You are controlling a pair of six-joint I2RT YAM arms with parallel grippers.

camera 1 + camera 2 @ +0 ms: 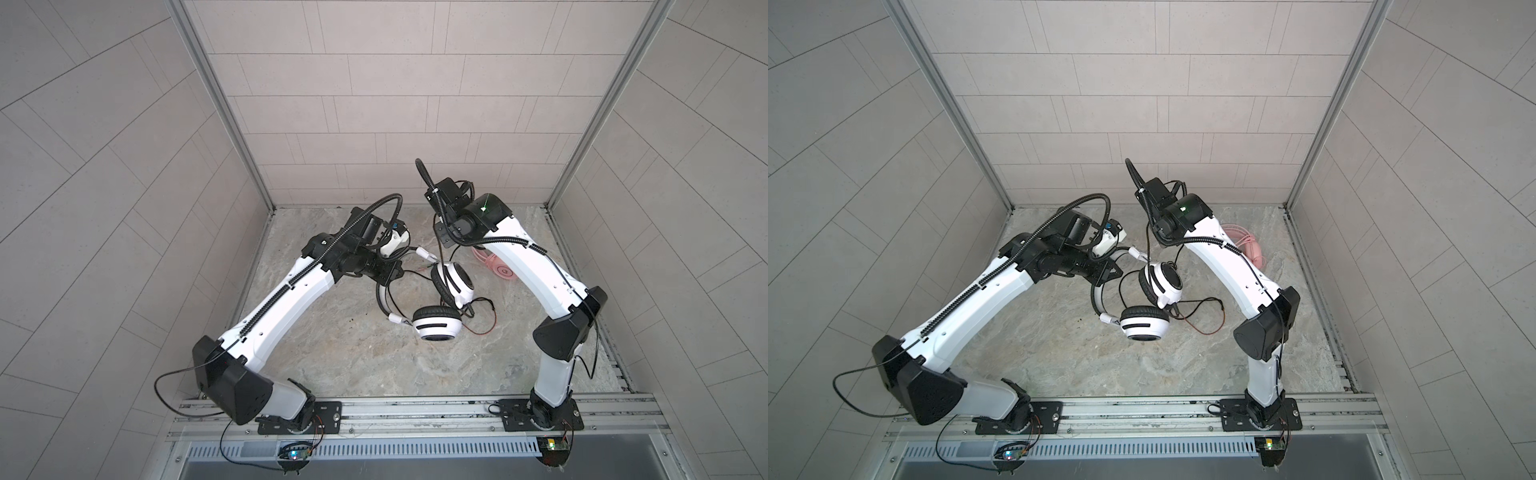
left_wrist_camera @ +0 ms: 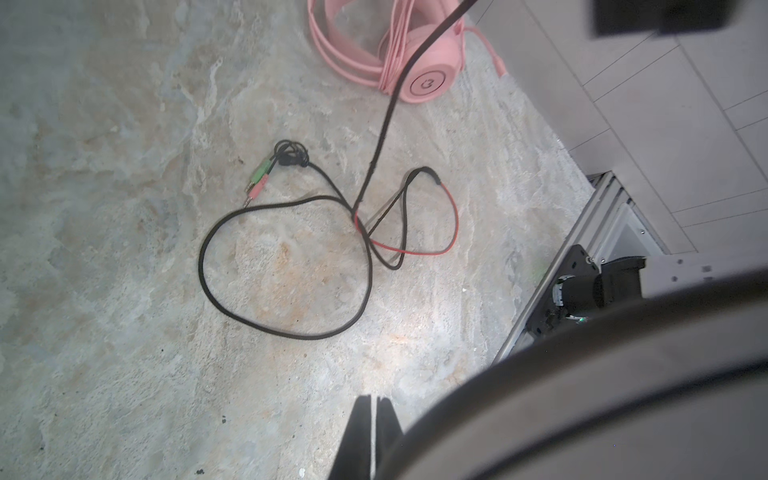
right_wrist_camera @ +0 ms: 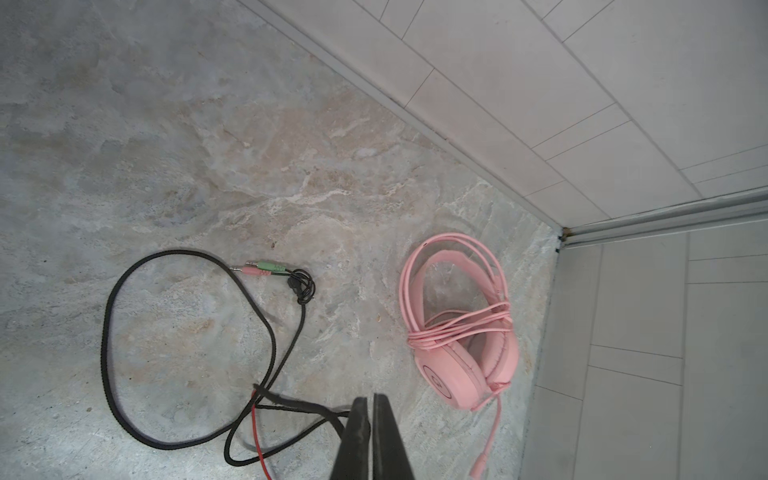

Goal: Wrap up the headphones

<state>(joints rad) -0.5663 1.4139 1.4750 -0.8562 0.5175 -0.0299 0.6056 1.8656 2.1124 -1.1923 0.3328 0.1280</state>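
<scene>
headphones in pink (image 3: 453, 374) sit cord-wrapped; white-and-black headset (image 1: 437, 328) trails loose black cable (image 2: 200, 262).

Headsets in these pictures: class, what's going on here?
The left gripper is shut on the headband of the white-and-black headset, holding it above the table. The right gripper pinches its black cable, most of which lies in a loose loop on the table, plugs free. The pink headset lies near the back corner, its cable already wound around it. One wrapped, one not yet.

Glossy plastic white headset (image 1: 436, 328), braided black cable (image 3: 103, 345), matt stone-look table (image 1: 374, 374)
</scene>
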